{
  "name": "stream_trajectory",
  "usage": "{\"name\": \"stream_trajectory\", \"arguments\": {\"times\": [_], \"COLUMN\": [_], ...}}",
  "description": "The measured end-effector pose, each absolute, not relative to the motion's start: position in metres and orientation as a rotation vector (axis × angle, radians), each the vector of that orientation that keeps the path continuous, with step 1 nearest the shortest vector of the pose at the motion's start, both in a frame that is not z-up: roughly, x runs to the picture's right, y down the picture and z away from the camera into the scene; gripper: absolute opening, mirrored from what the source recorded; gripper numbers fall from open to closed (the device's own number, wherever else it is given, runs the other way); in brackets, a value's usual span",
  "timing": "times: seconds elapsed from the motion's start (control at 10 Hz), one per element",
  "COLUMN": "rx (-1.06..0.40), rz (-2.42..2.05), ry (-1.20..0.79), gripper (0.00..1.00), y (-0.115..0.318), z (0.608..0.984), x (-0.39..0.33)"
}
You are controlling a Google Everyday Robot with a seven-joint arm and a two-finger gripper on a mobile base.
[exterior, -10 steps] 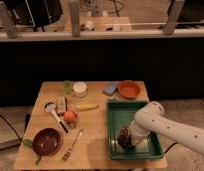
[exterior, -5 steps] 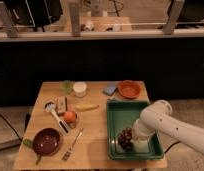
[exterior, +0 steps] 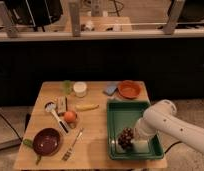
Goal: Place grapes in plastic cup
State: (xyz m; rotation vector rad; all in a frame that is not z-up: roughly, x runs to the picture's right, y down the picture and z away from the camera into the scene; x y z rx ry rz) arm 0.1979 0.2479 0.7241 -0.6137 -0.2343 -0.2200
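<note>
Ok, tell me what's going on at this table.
The robot's white arm bends down into the green tray at the right of the table, its gripper right at the bunch of dark grapes lying there. Whether it holds them cannot be told. The grapes are not in a cup yet: the green cup and the white cup stand across the table, toward its far left.

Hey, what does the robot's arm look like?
The arm is white, thick and rounded, like smooth tube segments, with a few small dark dots and no cables visible. Its gripper, pale too, is down in the green tray beside the grapes.
</note>
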Motion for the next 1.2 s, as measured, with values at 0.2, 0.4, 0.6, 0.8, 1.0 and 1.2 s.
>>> {"name": "stream_trajectory", "arguments": {"times": [0.2,0.4,0.6,0.8,1.0,1.2], "rx": [-0.584,-0.549,-0.542,-0.550,-0.553,-0.554], "rz": [-0.279,-0.445,-0.533,-0.575,-0.630,-0.694], "ry": [-0.281,-0.383,-0.448,-0.501,-0.536,-0.561], "gripper": [0.30,0.50,0.69,0.80,0.80,0.80], "y": [0.243,0.244,0.248,0.253,0.258,0.262], "z": [0.715,0.718,0.721,0.721,0.719,0.719], "x": [0.192,0.174,0.167,0.158,0.151,0.146]}}
